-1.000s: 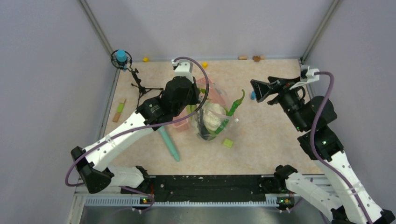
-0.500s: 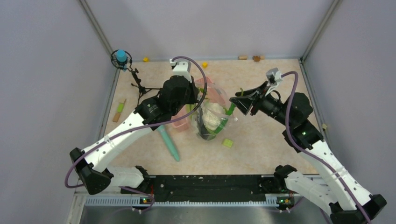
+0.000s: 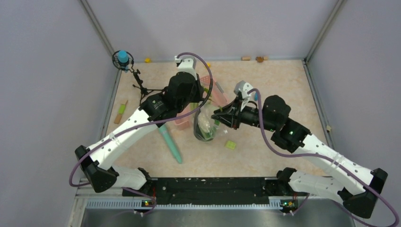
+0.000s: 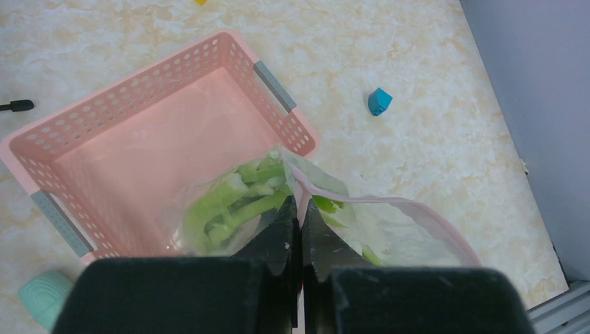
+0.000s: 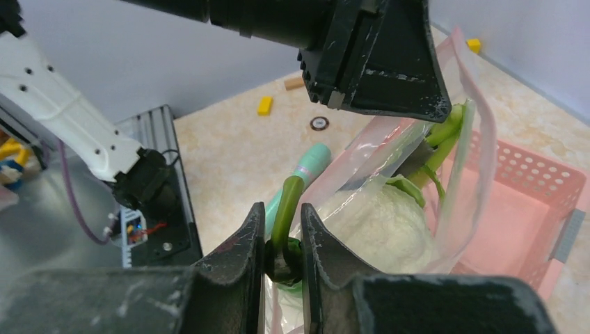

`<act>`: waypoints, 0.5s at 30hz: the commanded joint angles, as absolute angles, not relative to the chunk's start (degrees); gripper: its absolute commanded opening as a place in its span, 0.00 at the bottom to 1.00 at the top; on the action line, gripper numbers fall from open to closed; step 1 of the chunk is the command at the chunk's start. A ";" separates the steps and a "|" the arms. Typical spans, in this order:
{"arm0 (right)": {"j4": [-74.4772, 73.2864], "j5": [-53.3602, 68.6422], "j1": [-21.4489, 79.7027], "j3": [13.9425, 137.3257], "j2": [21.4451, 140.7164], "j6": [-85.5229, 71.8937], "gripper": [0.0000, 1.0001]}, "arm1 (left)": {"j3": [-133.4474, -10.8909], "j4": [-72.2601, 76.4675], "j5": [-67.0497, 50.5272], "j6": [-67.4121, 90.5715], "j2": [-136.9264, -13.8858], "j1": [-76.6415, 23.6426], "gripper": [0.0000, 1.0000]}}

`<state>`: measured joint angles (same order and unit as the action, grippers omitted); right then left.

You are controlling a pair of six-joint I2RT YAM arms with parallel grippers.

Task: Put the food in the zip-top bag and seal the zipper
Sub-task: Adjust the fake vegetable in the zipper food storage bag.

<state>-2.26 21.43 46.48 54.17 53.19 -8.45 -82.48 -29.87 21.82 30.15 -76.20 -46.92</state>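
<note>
Several pieces of the food sit inside the zip-top bag [image 5: 417, 160]: a white cauliflower [image 5: 379, 223] low in its belly and pale green stalks [image 4: 236, 205] pressed against the clear film. The bag hangs upright directly beneath the left pincer [image 4: 300, 207]. That pincer's two fingers are pressed flat together on the bag's rim, pinching it and holding the mouth up. From that pinch the pinkish zipper [image 4: 417, 207] curves away to the right of the tips in the left wrist view, and the mouth is not sealed.

The right pincer [image 5: 282, 207] meets the bag from the side opposite the left arm. Its fingers are closed around a curved dark green stem [image 5: 291, 186], which rises between them right at the bag's edge. Whether the stem's lower end lies inside the bag cannot be told. The cauliflower shows through the film just past this pincer's right finger.

A pink basket [image 4: 139, 125] lies beyond and below the left pincer's tips, partly behind the hanging bag. Farther out, up and to the right of those tips, a small blue block [image 4: 379, 101] rests on the table [image 3: 274, 80]. A teal stick [image 5: 306, 167] lies flat just beyond the right pincer's tips, behind the stem, and a yellow block [image 5: 265, 106] sits well past it. In the top view a yellow-green block [image 3: 231, 144] lies near the right pincer, on the side toward the arm bases.
</note>
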 commanded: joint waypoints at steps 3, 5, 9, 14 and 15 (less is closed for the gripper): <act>-9.78 4.53 52.60 56.95 59.16 2.88 0.00 | -86.68 -26.55 22.58 32.63 -76.17 -46.40 0.00; -11.28 0.49 53.57 56.98 60.99 3.43 0.00 | -86.59 -26.51 22.94 33.01 -75.85 -46.23 0.00; -14.10 -3.49 56.01 57.31 64.24 4.82 0.00 | -86.61 -26.03 23.58 33.14 -75.36 -46.07 0.00; -15.83 -3.63 58.55 55.55 64.76 6.50 0.00 | -86.45 -25.71 23.68 33.37 -74.90 -45.67 0.00; -15.97 -3.50 58.56 55.05 64.33 6.27 0.00 | -86.34 -25.63 23.63 33.36 -74.75 -45.54 0.00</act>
